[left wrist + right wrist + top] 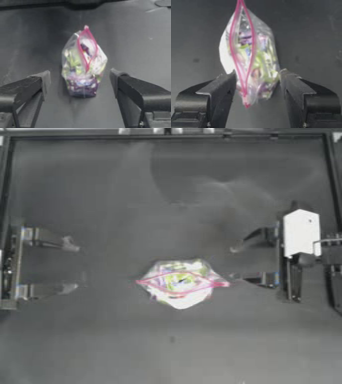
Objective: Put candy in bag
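Clearly the clear plastic zip bag (180, 283) with its pink-red mouth strip gapes mid-table, left gripper (70, 267) at nine o'clock, right gripper (235, 263) at three, both sets of fingers wide and empty; a nudge could topple it.

Light falls softly and unevenly on the dark surface (100, 343), with pale hazy patches across its middle in the top view and a darker band toward the far edge. The bag (180, 283) glares almost white from above, its contents washed out. Both wrist views are dim and soft: the bag's plastic shines, the pink strip (239, 50) stays vivid, and the nearby pincer edges blur.
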Tool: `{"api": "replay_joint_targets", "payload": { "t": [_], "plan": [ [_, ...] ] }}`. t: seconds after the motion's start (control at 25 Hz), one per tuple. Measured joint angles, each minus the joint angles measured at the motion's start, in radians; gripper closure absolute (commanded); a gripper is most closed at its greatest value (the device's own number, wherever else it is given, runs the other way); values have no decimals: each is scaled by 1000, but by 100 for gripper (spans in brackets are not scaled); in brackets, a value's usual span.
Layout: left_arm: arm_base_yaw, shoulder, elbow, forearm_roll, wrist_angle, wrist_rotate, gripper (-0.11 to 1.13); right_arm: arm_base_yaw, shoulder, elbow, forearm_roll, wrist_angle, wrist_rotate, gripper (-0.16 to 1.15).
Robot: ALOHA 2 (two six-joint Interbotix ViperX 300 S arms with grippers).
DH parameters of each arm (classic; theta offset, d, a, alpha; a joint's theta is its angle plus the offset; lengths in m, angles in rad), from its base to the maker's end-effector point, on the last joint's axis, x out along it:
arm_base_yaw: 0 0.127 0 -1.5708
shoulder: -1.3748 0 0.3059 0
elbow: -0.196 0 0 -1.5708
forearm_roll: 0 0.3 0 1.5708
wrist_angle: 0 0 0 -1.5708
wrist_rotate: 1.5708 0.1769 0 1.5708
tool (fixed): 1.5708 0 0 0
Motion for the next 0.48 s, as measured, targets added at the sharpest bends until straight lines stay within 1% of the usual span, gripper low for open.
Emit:
{"api": "replay_joint_targets", "payload": {
  "t": [0.32, 0.48],
  "plan": [
    [9, -83, 32, 0, 18, 2, 2, 0, -51, 28, -5, -23, 2, 11],
    [17, -129, 41, -2, 51, 0, 2, 0, -60, 35, -5, -26, 0, 11]
  ]
}}
